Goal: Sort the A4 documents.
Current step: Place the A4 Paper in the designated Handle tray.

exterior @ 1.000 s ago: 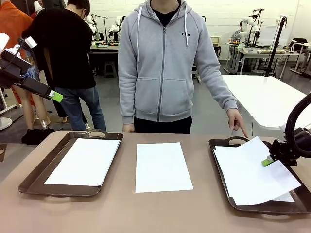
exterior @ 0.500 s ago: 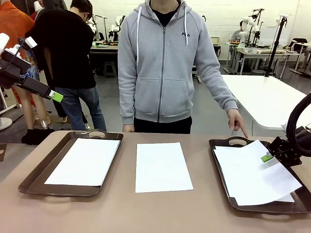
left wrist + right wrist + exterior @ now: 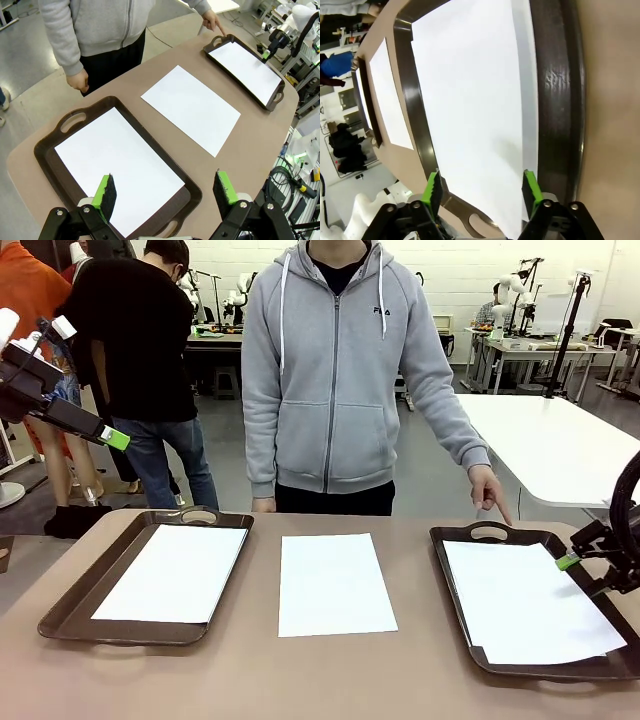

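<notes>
On the table [image 3: 330, 670], three A4 documents [image 3: 175, 572] [image 3: 335, 584] [image 3: 530, 602], two trays [image 3: 95, 575] [image 3: 560, 671] — left claw [image 3: 164, 184], right claw [image 3: 481, 180] released.

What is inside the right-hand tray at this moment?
A white A4 sheet lies flat in the right tray. In the right wrist view another sheet's edge shows beneath it; anything further under is covered.

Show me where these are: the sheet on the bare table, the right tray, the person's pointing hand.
Sheet on the bare table [image 3: 335, 583]: front view, its centre.
Right tray [image 3: 446, 535]: front view, its far left corner.
Person's pointing hand [image 3: 486, 485]: front view, back of the hand.
</notes>
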`<state>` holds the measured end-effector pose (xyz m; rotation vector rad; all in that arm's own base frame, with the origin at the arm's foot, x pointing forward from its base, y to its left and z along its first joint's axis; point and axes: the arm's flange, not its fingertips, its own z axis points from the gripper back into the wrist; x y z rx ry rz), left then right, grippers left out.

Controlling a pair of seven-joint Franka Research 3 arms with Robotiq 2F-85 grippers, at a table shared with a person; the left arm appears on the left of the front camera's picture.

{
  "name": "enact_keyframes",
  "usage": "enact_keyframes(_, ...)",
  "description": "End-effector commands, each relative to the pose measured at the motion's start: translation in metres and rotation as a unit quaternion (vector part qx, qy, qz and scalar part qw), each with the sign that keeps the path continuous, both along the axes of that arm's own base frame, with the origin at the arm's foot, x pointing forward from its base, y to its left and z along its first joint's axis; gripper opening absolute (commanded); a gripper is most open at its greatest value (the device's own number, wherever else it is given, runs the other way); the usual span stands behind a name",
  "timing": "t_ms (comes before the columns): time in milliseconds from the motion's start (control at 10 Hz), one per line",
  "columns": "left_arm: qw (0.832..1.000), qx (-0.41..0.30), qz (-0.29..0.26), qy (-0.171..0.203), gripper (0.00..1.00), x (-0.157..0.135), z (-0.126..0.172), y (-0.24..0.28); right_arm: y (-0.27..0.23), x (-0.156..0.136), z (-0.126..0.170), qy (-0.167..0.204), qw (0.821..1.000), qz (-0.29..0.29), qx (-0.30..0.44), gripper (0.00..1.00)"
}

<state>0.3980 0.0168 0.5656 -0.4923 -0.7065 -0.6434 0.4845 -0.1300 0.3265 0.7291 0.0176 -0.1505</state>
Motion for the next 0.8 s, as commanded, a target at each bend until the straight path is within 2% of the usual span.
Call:
enact_keyframes(0, 1.000, 0.003, 0.000, 0.000, 1.00, -0.0003, 0.0000, -0.0012, 0.0024, -0.0121, 0.0005, 0.008, 1.000, -0.015, -0.012, 1.00)
enact_keyframes(200, 1.000, 0.003, 0.000, 0.000, 1.00, -0.0003, 0.0000, -0.0012, 0.0007, -0.0147, -0.0011, 0.008, 1.000, -0.020, -0.009, 1.00)
enact_keyframes(300, 1.000, 0.003, 0.000, 0.000, 1.00, -0.0003, 0.0000, -0.0012, 0.0041, -0.0100, -0.0013, -0.011, 0.999, -0.042, -0.010, 1.00)
enact_keyframes(400, 1.000, 0.003, 0.000, 0.000, 1.00, -0.0003, 0.0000, -0.0012, -0.0027, -0.0094, -0.0015, 0.003, 1.000, -0.008, 0.000, 1.00)
enact_keyframes(700, 1.000, 0.003, 0.000, 0.000, 1.00, -0.0003, 0.0000, -0.0012, -0.0027, -0.0094, -0.0015, 0.003, 1.000, -0.008, 0.000, 1.00)
